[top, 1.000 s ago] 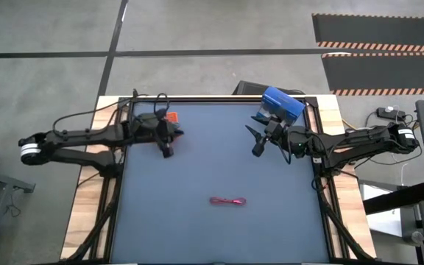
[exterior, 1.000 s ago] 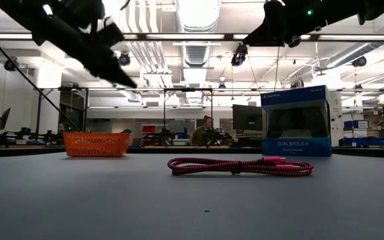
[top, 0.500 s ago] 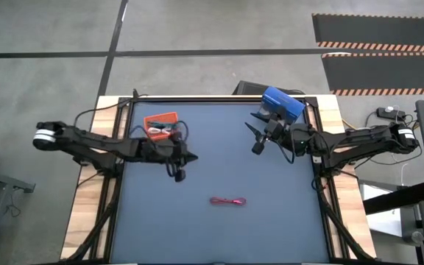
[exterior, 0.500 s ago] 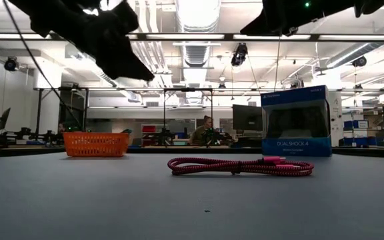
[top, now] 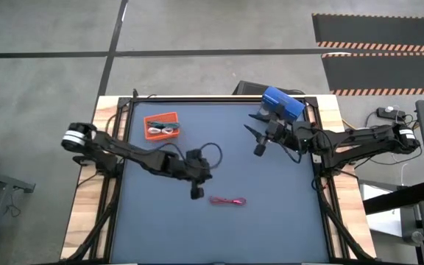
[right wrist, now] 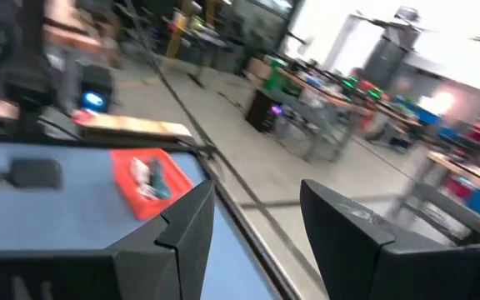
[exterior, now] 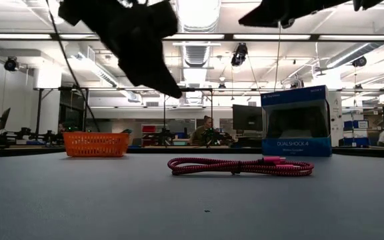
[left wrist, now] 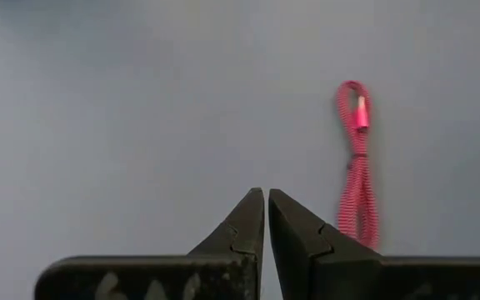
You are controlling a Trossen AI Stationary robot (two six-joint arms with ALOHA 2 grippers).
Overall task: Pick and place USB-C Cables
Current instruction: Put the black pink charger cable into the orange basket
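Observation:
The red-pink cable (top: pixel 228 201) lies bundled flat on the blue mat, near the table's middle and toward its near edge; it also shows in the low view (exterior: pixel 240 165). My left gripper (top: pixel 196 193) hovers just left of it, shut and empty. In the left wrist view the fingertips (left wrist: pixel 265 193) point at bare mat, with the cable (left wrist: pixel 358 171) off to one side. The orange tray (top: pixel 161 125) sits at the far left and holds other bundled cables; white and teal ones show (right wrist: pixel 152 177). My right gripper (top: pixel 254 140) waits open in the air by the blue box.
A blue DualShock box (top: pixel 282 103) stands at the table's far right corner, also seen in the low view (exterior: pixel 295 123). Wooden boards flank the mat (top: pixel 219 235), which shows bare around the red-pink cable. Beyond the table, the low view shows a workshop with a seated person.
My left gripper has swung from above the orange tray toward the table's near edge and to the right, and now sits close beside the red-pink cable. The tray, covered by the arm before, now shows in full. The cable has not moved.

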